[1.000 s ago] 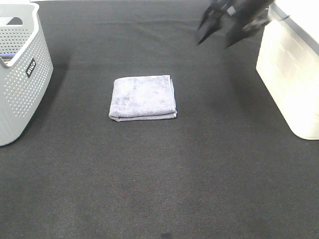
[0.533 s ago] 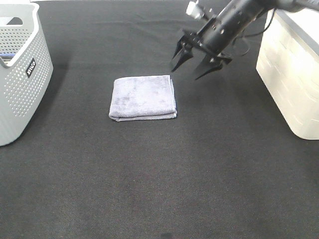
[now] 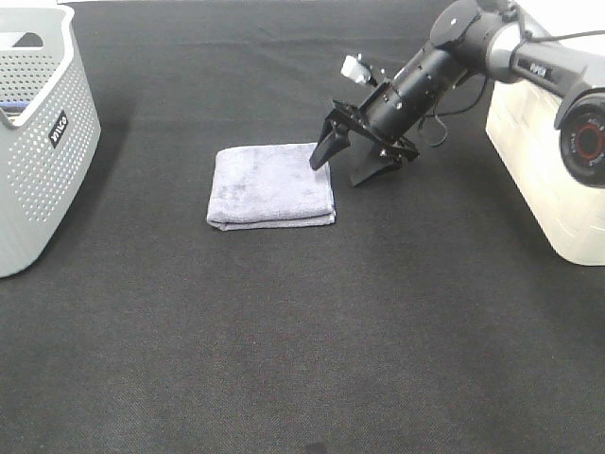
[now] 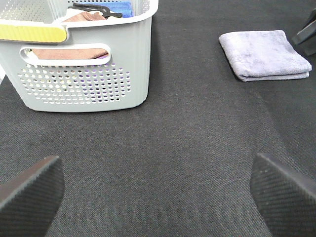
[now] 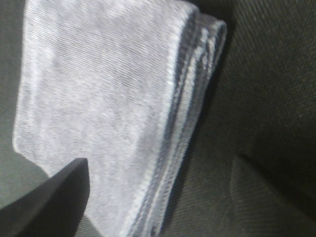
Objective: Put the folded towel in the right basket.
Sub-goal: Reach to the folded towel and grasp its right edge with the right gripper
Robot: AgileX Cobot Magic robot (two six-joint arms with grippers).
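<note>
The folded lavender-grey towel [image 3: 272, 184] lies flat on the black table, centre-left of the high view; it also shows in the left wrist view [image 4: 264, 53] and fills the right wrist view [image 5: 113, 108]. My right gripper [image 3: 342, 168] is open and low at the towel's right edge, one finger over the towel's right side and the other on the cloth beside it. The right basket [image 3: 558, 142] is white and stands at the right edge. My left gripper [image 4: 158, 192] is open and empty, out of the high view.
A grey perforated basket [image 3: 38, 142] stands at the far left, holding folded cloths and a black hanger [image 4: 96, 10]. The black table cloth [image 3: 302, 340] stretches bare across the front.
My right arm has swung down and leftward from the upper right to the towel's right edge, staying open. The towel has not moved.
</note>
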